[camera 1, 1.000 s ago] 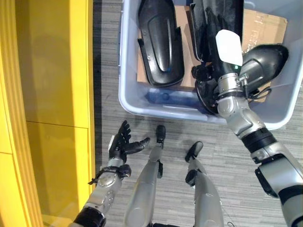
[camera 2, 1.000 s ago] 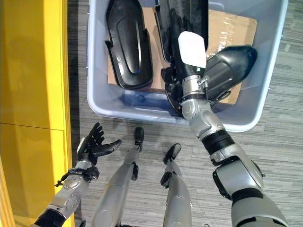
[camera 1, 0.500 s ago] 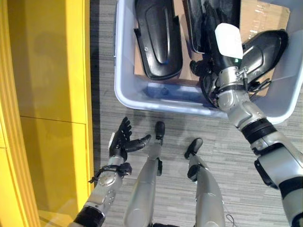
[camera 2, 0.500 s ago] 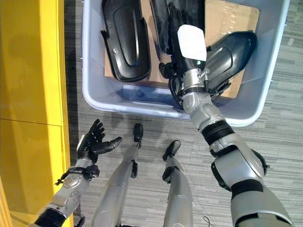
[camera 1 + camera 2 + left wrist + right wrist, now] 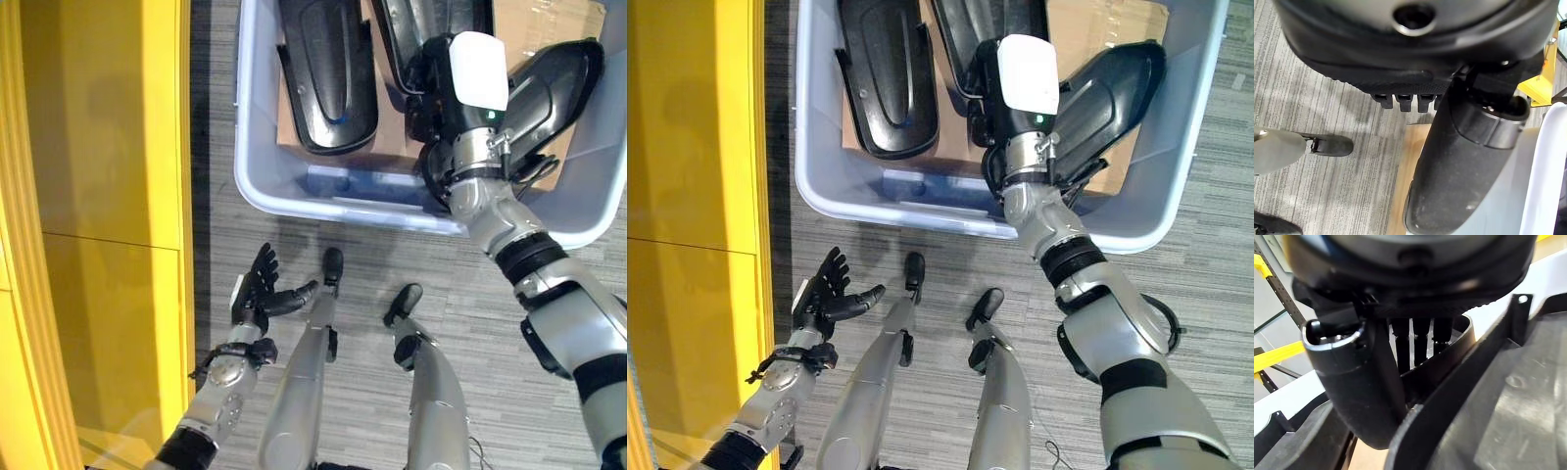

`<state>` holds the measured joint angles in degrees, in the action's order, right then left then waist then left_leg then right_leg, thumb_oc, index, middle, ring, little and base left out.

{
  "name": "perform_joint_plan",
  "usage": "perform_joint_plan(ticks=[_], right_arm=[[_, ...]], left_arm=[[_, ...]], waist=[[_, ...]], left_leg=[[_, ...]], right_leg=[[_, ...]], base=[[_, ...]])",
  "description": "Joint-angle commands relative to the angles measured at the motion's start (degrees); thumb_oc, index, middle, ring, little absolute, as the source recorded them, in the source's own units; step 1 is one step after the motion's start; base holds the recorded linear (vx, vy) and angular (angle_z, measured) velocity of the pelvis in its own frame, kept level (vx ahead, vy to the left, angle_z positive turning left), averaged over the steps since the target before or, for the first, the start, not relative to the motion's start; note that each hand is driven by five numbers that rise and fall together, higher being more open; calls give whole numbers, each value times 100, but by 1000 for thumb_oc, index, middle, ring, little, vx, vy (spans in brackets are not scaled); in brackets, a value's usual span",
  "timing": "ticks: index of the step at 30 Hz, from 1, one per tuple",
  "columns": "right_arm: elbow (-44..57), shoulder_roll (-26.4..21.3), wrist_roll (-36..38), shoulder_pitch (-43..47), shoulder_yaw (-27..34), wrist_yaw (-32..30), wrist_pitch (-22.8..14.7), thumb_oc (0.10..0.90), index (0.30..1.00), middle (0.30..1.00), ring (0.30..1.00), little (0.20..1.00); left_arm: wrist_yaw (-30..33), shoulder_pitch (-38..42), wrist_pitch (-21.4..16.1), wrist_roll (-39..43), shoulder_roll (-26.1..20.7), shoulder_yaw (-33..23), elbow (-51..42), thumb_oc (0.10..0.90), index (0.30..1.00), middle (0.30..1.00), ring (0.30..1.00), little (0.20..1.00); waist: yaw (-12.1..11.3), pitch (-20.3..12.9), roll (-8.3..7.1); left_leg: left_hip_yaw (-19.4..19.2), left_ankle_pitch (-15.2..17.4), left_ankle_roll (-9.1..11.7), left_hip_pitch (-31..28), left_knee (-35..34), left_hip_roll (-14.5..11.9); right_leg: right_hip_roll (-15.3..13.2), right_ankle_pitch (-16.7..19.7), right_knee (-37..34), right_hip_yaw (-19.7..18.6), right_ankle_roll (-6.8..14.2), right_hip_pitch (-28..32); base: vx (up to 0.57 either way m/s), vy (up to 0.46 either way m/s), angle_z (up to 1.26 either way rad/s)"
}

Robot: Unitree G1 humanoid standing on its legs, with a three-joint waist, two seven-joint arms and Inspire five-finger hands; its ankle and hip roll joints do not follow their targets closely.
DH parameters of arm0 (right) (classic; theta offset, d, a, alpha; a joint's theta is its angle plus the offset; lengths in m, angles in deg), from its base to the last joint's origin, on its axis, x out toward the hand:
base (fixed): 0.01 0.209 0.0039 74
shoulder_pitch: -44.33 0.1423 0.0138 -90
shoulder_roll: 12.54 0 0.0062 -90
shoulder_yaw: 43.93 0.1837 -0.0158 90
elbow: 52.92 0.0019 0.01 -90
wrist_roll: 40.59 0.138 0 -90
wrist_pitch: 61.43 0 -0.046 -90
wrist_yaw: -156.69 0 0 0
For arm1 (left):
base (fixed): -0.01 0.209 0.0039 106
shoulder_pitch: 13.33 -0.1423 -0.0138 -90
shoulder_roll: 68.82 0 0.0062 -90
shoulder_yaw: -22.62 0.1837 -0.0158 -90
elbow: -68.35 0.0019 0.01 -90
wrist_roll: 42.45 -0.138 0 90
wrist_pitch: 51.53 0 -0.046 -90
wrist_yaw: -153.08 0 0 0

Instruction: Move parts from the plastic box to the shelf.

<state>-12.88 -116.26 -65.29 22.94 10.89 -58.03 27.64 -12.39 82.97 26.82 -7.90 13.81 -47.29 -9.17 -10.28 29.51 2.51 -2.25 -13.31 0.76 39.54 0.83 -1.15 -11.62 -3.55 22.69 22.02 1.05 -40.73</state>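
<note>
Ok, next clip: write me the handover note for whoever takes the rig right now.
Right hand: down in the plastic box, thumb and fingers closing round the edge of the middle black part; not lifted yet.
Left hand: open, idle over the floor beside the yellow shelf.
Other black parts, left and right, lie in the box on cardboard.
Left: carry every part to the shelf.

floor: grey striped carpet (image 5: 372,323) | left: yellow shelf (image 5: 88,196)
</note>
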Motion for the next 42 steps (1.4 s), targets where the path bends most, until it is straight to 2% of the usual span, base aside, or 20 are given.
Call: perform_joint_plan(ticks=[1, 12, 18, 24, 25, 29, 33, 42], right_arm=[[-693, -172, 164, -552, -326, 507, 313, 400, 300, 300, 300, 300], [-486, -165, 420, -767, -153, 421, 249, 400, 300, 300, 300, 300], [646, -240, 574, -1227, 195, 337, 157, 400, 300, 300, 300, 300], [1336, -359, 564, -1507, 437, 319, 124, 400, 300, 300, 300, 300], [1795, -458, 532, -1680, 616, 305, 79, 400, 300, 300, 300, 300], [2096, -522, 481, -1770, 724, 300, 59, 400, 300, 300, 300, 300], [2854, -704, 309, -2011, 954, 369, -28, 400, 300, 300, 300, 300], [3885, -802, 128, -2514, 1209, 609, -209, 400, 300, 300, 300, 300]], left_arm=[[57, 60, -430, -126, -67, 106, -488, 900, 1000, 1000, 1000, 1000], [67, 32, -416, -104, -42, 112, -441, 900, 1000, 1000, 1000, 1000], [125, -41, -368, -147, -47, -4, -413, 900, 1000, 1000, 1000, 1000], [103, -82, -333, -163, -92, -49, -438, 900, 1000, 1000, 1000, 1000], [86, -105, -314, -179, -118, -99, -428, 900, 1000, 1000, 1000, 1000], [54, -133, -286, -174, -148, -128, -447, 900, 1000, 1000, 1000, 1000], [-1, -266, -229, -189, -193, -250, -421, 900, 1000, 1000, 1000, 1000], [-97, -526, -101, -249, -219, -489, -417, 900, 1000, 1000, 1000, 1000]], waist=[[-111, 28, 47], [-111, 28, 14], [-19, 28, -100], [7, 28, -172], [34, 28, -233], [29, 28, -265], [59, -257, -403], [122, -688, -587]], left_leg=[[-47, 736, 263, -234, 575, -222], [-32, 711, 264, -336, 517, -206], [-64, 722, 275, -588, 471, -221], [-88, 718, 286, -886, 401, -231], [-115, 722, 291, -1118, 358, -235], [-140, 720, 293, -1340, 307, -234], [-192, 697, 289, -1691, 160, -231], [-222, 787, 260, -2162, 110, -272]], right_leg=[[-187, 1023, -1671, -54, 669, 659], [-178, 1041, -1714, -39, 680, 762], [-156, 1052, -1746, -34, 694, 998], [-143, 1077, -1815, -28, 707, 1293], [-134, 1103, -1880, -29, 719, 1515], [-117, 1126, -1939, -28, 736, 1728], [-79, 1198, -2105, -39, 763, 2037], [-17, 1162, -2212, -98, 773, 2469]], base=[[1, 3, 3], [0, 3, 2], [0, 0, 0], [0, 0, 0], [0, 0, 0], [4, -1, -2], [17, 1, -9], [29, -10, -6]])
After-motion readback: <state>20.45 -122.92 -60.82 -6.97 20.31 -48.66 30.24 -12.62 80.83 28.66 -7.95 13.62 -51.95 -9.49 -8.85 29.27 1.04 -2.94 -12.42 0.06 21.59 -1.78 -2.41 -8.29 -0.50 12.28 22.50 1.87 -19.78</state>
